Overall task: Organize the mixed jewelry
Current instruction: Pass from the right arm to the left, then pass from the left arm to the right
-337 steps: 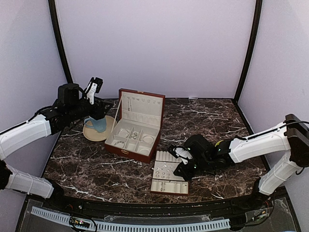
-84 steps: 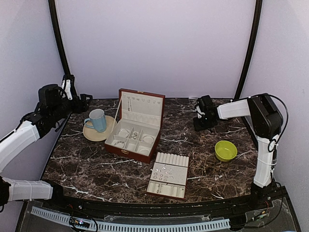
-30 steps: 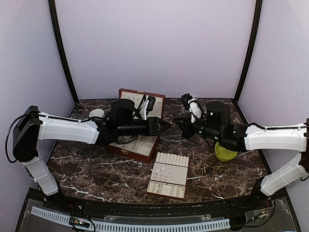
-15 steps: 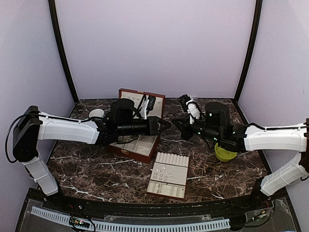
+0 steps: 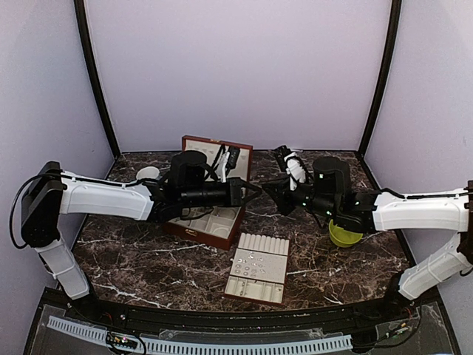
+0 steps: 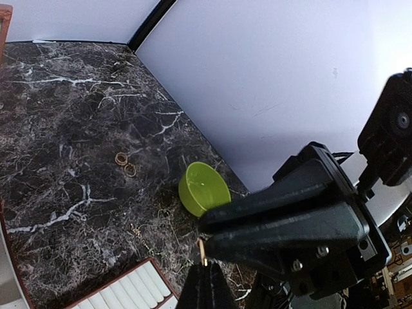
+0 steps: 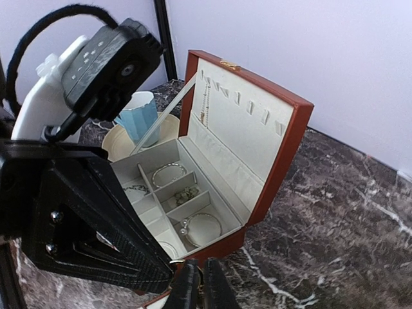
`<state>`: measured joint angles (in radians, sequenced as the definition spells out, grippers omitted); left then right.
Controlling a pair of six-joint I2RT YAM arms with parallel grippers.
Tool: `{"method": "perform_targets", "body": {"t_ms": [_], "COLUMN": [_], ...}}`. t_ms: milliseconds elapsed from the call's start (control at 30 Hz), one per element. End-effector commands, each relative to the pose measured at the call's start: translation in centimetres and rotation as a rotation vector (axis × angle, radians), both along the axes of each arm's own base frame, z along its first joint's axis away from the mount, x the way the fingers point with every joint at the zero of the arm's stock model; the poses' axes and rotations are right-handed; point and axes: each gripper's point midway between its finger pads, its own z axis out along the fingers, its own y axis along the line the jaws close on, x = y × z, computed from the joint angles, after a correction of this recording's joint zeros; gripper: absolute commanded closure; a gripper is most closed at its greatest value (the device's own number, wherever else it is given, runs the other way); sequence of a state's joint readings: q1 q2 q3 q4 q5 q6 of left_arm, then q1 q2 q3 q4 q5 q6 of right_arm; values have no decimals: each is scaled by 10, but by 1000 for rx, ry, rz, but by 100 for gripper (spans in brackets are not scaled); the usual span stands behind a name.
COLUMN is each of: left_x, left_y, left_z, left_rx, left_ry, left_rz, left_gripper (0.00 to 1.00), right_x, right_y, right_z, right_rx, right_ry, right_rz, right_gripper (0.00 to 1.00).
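Plainly the weak spot is the mid-air meeting. The left claw, reaching out over the open jewelry box, has its fingers pressed together. A tiny gold-coloured piece stands right at their tips, touching or just short of the right claw, whose fingers are drawn in to a bare slit. Which claw truly has the piece I cannot tell. I judge that if one lets go before the other bites, the piece would drop onto the dark veined desk beside the box, where something so small is hard to find; a sideways nudge could also knock tip against tip. A hoop bracelet lies in a box compartment, small pieces sit on the ring tray, and two loose rings rest on the desk near the green bowl. For room, the raised lid crowds the left arm, bare desk lies under the tips, and rightward come the bowl, then the side wall
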<state>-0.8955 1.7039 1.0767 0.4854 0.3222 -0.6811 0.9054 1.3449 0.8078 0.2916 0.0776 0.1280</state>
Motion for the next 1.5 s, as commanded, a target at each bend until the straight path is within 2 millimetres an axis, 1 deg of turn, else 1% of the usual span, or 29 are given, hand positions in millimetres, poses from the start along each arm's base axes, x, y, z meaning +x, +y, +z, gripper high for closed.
{"method": "perform_targets", "body": {"t_ms": [0, 133, 200, 267, 333, 433, 567, 633, 800, 900, 967, 1133, 1267, 1467], "left_x": [2, 2, 3, 4, 3, 2, -5, -19, -37, -46, -51, -58, -62, -63], "left_y": [0, 5, 9, 13, 17, 24, 33, 35, 37, 40, 39, 38, 38, 38], "left_z": [15, 16, 13, 12, 12, 18, 34, 46, 63, 70, 73, 77, 79, 79], "left_rx": [-29, -24, -18, -12, -4, 3, -7, -49, -120, -153, -170, -201, -215, -216], "left_ry": [-34, -44, -42, -48, -72, -139, -258, -298, -342, -348, -345, -341, -343, -338], "left_rz": [6, 20, 24, 24, 13, -5, -60, -137, -253, -304, -338, -380, -398, -409], "left_gripper": [100, 100, 100, 100, 100, 100, 100, 100, 100, 100, 100, 100, 100, 100], "right_x": [-1, -2, -3, -5, -10, -16, -34, -44, -53, -57, -59, -67, -67, -68], "right_y": [4, -4, -8, -11, -11, -10, -2, 4, 11, 12, 15, 23, 25, 28], "right_z": [29, 40, 45, 50, 53, 57, 66, 68, 68, 71, 69, 77, 79, 86], "right_rx": [79, 117, 141, 175, 209, 277, 359, 377, 375, 379, 379, 407, 412, 439], "right_ry": [-46, -43, -35, -17, 21, 108, 221, 262, 314, 313, 324, 335, 330, 322], "right_rz": [-1, -19, -19, -4, 54, 159, 344, 428, 486, 507, 524, 597, 607, 630], "right_gripper": [77, 54, 46, 41, 37, 33, 31, 33, 47, 49, 49, 56, 59, 67]}}
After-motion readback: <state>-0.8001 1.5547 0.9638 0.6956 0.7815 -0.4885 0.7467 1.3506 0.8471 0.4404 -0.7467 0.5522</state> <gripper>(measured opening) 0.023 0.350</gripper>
